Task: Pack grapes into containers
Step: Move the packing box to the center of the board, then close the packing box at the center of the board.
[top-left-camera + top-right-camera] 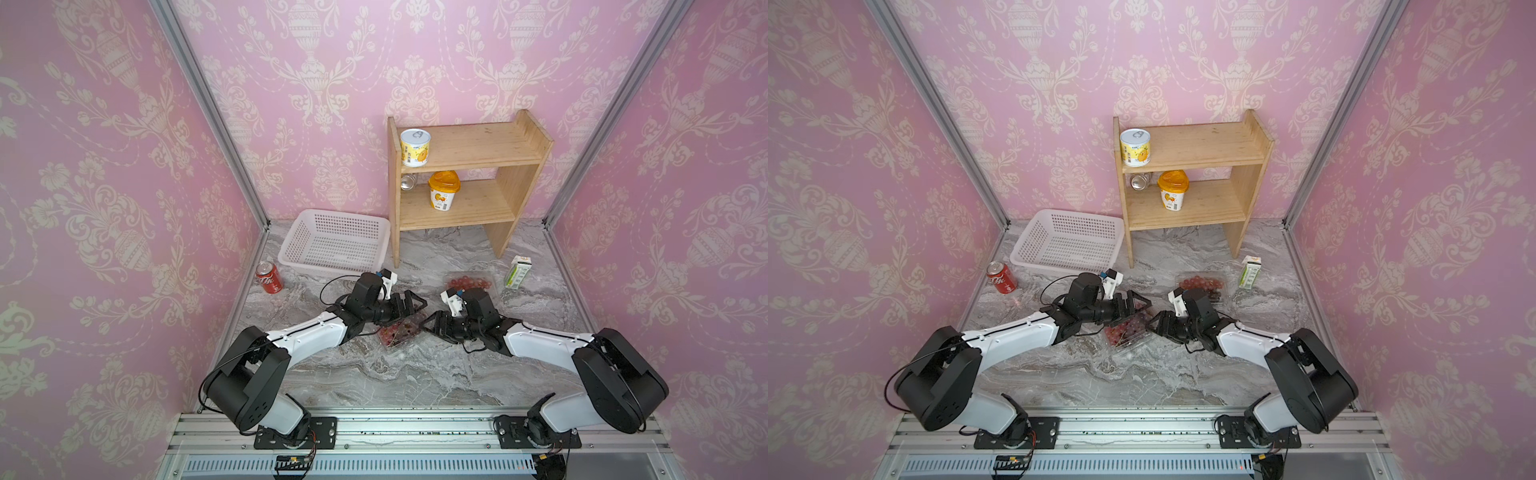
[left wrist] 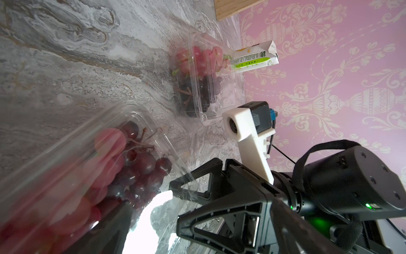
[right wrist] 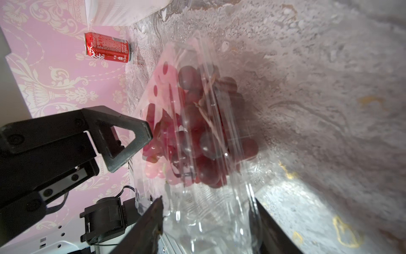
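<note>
A clear container [image 1: 395, 337] [image 1: 1126, 334] holding red and dark grapes [image 3: 197, 132] [image 2: 136, 162] lies mid-table between my two grippers. Its lid [image 2: 77, 143] looks partly raised. My left gripper [image 1: 411, 309] [image 1: 1133, 307] hangs open over its far end, with nothing between the fingers [image 3: 127, 136]. My right gripper [image 1: 430, 326] [image 3: 208, 220] is closed on the container's near end, clear plastic filling the gap between its fingers [image 3: 153, 220]. A second container [image 1: 469, 283] [image 2: 204, 77] with pink and dark grapes sits behind my right arm.
A white perforated basket [image 1: 332, 241] stands at the back left beside a red cola can [image 1: 269, 277]. A wooden shelf [image 1: 465, 183] with yellow-labelled tubs is at the back. A green-and-white carton [image 1: 517, 272] stands right of the far container.
</note>
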Available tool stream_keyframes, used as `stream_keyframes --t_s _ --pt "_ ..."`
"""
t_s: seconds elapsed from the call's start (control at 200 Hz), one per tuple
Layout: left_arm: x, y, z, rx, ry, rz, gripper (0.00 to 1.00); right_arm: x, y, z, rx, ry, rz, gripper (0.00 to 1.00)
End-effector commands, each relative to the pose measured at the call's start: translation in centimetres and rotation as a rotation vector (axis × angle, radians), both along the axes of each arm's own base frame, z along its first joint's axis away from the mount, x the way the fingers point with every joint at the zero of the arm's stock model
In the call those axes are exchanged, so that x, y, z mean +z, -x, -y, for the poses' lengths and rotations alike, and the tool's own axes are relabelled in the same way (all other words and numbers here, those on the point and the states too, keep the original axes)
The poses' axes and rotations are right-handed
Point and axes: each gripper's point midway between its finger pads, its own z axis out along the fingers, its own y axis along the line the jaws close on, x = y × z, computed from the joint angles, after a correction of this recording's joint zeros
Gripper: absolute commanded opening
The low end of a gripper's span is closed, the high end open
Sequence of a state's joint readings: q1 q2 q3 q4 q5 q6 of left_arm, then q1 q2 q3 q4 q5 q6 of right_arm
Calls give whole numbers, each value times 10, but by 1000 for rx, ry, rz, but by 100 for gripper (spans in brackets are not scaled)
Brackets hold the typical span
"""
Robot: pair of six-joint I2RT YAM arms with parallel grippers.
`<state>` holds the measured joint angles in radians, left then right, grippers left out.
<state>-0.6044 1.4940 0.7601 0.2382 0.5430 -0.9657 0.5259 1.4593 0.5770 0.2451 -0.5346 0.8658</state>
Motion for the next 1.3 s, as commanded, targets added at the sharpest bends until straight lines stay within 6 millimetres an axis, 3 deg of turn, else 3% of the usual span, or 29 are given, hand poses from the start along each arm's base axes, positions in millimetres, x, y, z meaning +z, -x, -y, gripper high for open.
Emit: stream_keyframes --t_s 0.0,0.045,0.175,0.25,0.375,0.82,1.296 --pt "-14 2 -5 9 -33 -16 99 7 -4 8 3 17 28 71" --pt "-28 8 -9 10 -44 -45 99 9 -4 17 -5 18 36 72" --pt "-31 10 -10 11 -49 -46 99 15 -3 47 -66 -20 47 69" --pt "-31 11 -11 9 -53 -44 99 15 -2 53 -76 -20 42 63" --pt "-31 11 -12 10 -62 -43 99 11 -3 47 -64 -54 16 53" --pt "-28 11 -14 10 -80 -34 99 -9 3 32 -10 -100 -23 38" --pt "-28 13 -16 10 -83 -32 99 -9 2 22 11 -112 -24 29"
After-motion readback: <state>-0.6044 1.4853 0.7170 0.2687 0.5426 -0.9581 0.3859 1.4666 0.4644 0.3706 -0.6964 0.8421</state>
